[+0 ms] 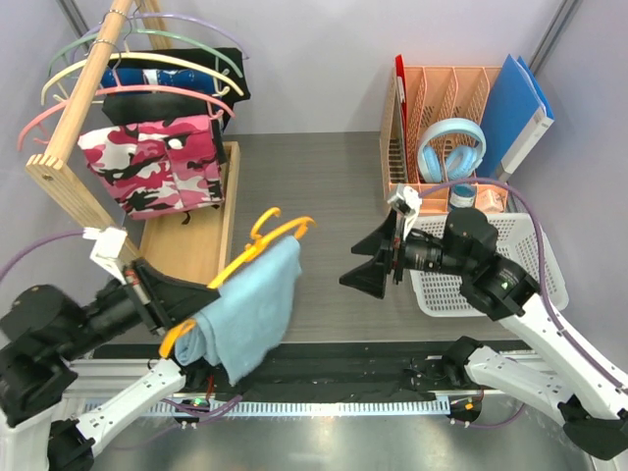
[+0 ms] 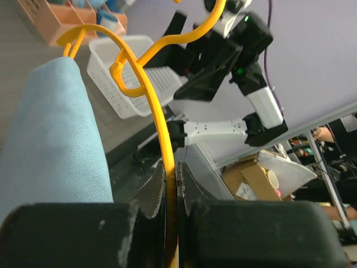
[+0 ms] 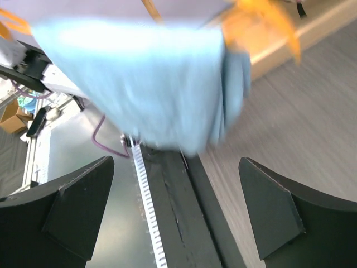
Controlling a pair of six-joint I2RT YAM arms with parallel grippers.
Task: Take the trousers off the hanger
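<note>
The light sky-blue trousers [image 1: 250, 312] hang folded over the lower bar of the yellow-orange hanger [image 1: 257, 243], held up above the table's near left. My left gripper [image 1: 188, 314] is shut on the hanger's arm; in the left wrist view the yellow hanger [image 2: 159, 120] runs between my closed jaws [image 2: 172, 184], with the trousers [image 2: 53, 139] to the left. My right gripper [image 1: 365, 275] is open and empty, a short way right of the trousers and pointing at them. In the right wrist view the trousers [image 3: 150, 84] hang ahead, beyond my spread fingers.
A wooden rack [image 1: 74, 123] at the back left carries pale hangers, dark garments and a pink camouflage garment [image 1: 157, 167]. At the right stand a white basket [image 1: 510, 265], an orange file organiser [image 1: 442, 108] with blue headphones [image 1: 451, 147], and a blue folder [image 1: 520, 108].
</note>
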